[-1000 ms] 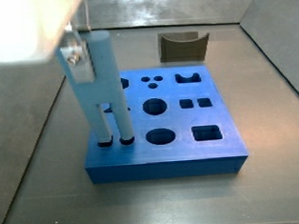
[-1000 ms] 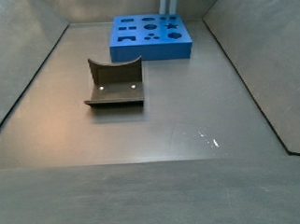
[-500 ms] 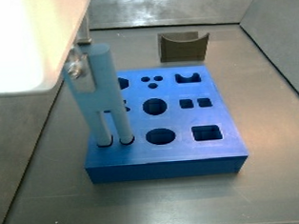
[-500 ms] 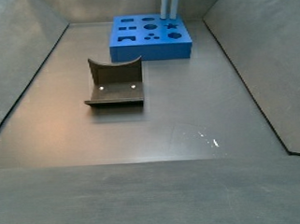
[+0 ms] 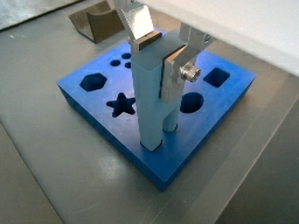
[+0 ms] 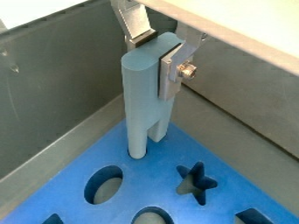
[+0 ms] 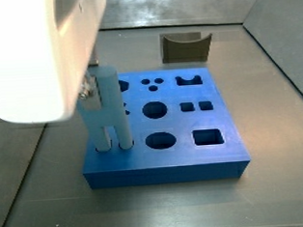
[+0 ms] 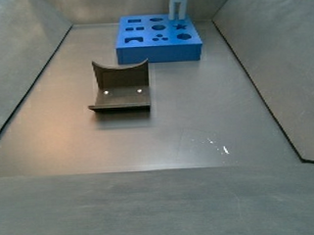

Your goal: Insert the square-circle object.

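Observation:
The square-circle object [image 5: 152,101] is a pale-blue peg standing upright with its lower end in a hole near a corner of the dark blue board [image 5: 100,98]. My gripper [image 5: 163,54] is shut on the peg's top end, with one finger plate on each side. The same grip shows in a wrist view [image 6: 158,52] on the peg [image 6: 145,101] above the board [image 6: 152,191]. In a side view the peg [image 7: 106,113] stands at the board's [image 7: 187,133] near left, under the blurred gripper [image 7: 85,88]. In a side view the peg [image 8: 179,5] rises from the far board [image 8: 154,39].
A dark olive U-shaped block [image 8: 120,87] lies on the grey floor away from the board, and it also shows behind the board in a side view [image 7: 185,46]. Grey walls [image 6: 47,96] enclose the floor close to the board's peg side.
The peg has gone down deeper into the board's hole, and the gripper has come down with it.

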You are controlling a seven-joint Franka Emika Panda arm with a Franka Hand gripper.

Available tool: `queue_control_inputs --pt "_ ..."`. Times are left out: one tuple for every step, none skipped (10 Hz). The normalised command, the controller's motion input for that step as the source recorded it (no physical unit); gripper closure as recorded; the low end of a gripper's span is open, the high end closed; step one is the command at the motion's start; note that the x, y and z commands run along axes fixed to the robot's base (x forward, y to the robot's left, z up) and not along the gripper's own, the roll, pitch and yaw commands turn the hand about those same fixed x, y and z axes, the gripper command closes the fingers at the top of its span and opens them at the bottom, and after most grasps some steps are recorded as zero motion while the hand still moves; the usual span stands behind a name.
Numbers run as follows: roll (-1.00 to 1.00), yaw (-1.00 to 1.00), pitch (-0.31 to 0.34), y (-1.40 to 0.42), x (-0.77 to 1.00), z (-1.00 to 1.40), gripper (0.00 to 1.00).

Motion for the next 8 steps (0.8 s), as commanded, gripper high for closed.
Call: queue_control_inputs --pt "0.11 -0.04 0.026 0.01 0.1 -0.43 1.0" --pt "0.09 -0.03 0.027 0.01 0.09 -0.39 1.0" --pt "0.06 -0.02 0.016 0.01 0.08 -0.36 1.0" --pt "0.06 -0.01 0.014 0.01 0.09 -0.36 1.0" --pt "0.06 0.0 0.037 0.0 0.11 -0.31 1.0" --pt "0.03 0.0 0.001 0.01 0.04 -0.29 1.0" --pt "0.0 0.0 -0.016 -0.01 0.0 -0.07 1.0" --pt "0.0 0.0 0.0 0.0 0.0 0.0 1.0"
